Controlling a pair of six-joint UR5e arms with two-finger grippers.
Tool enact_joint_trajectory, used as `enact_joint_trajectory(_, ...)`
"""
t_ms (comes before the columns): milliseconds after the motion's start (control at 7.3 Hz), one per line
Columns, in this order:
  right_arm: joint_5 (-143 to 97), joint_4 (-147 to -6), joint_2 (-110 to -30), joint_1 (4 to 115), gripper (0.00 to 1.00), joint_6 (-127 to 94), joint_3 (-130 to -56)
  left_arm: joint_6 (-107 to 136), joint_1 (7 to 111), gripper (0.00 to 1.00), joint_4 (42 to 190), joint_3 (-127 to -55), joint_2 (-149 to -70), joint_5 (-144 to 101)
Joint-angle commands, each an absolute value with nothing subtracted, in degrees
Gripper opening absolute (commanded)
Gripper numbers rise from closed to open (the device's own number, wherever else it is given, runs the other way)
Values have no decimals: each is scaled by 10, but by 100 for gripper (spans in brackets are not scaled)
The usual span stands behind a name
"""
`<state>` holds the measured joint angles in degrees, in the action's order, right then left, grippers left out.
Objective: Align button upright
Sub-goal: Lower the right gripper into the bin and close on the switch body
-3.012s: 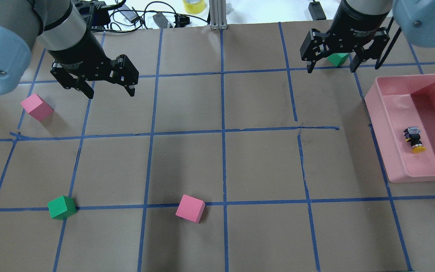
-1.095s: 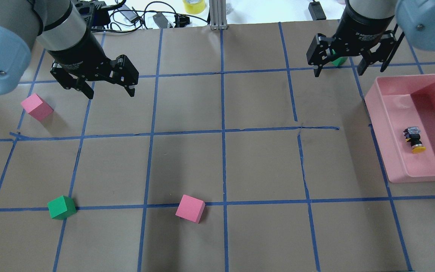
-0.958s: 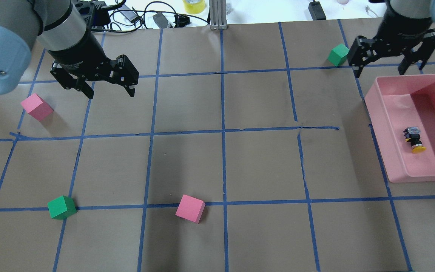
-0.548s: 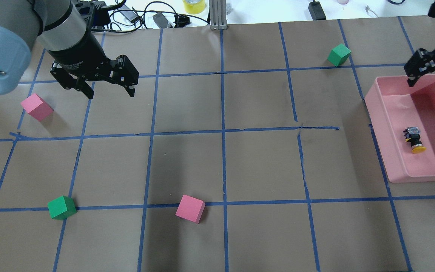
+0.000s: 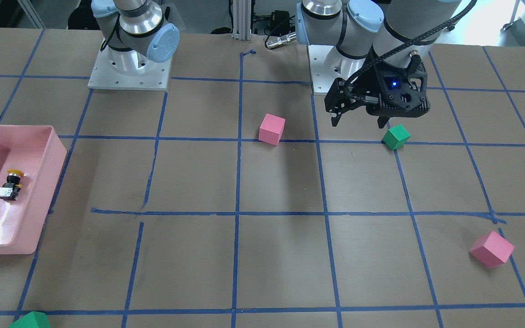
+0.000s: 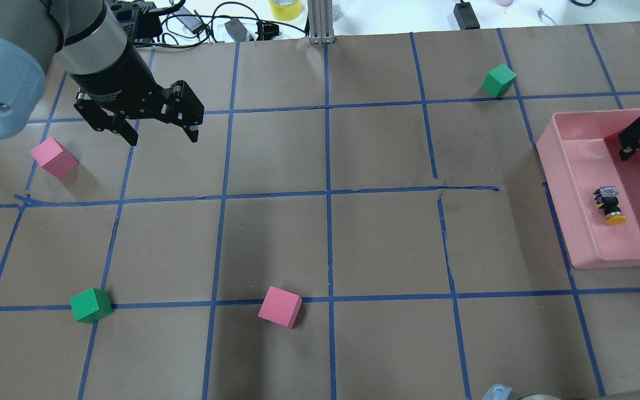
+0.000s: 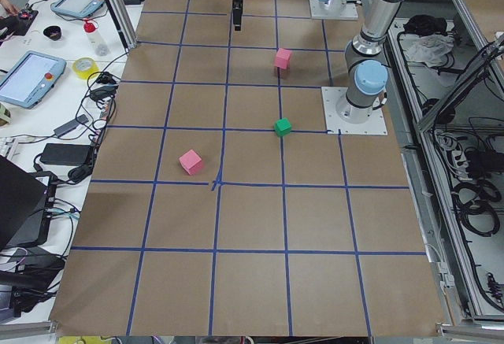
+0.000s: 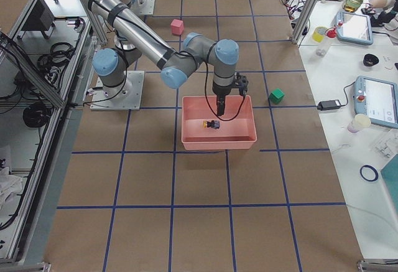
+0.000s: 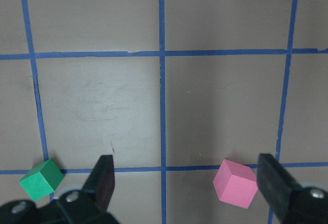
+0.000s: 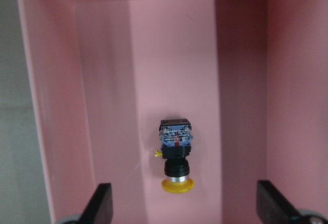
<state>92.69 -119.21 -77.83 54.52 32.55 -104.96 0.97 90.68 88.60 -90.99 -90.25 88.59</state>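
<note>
Right wrist-mounted: we see button (image 10: 176, 155) lying sideways in pink tray (image 10: 61, 106), right gripper (image 10: 187, 206) spread apart above it; uprighting not started.

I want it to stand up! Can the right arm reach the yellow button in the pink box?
Probably yes. The right arm hangs right above the pink box, jaws open, and nothing lies between them and the button.
</note>
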Motion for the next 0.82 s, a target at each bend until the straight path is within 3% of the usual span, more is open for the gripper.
enact_joint_trajectory(0,925,-1241,-737,541,100,323,-1058,10,906,100,884,-917,-898,886)
enact_joint_trajectory(685,935,-1237,-686,548,100,229,-1061,10,906,100,885,-918,-898,886)
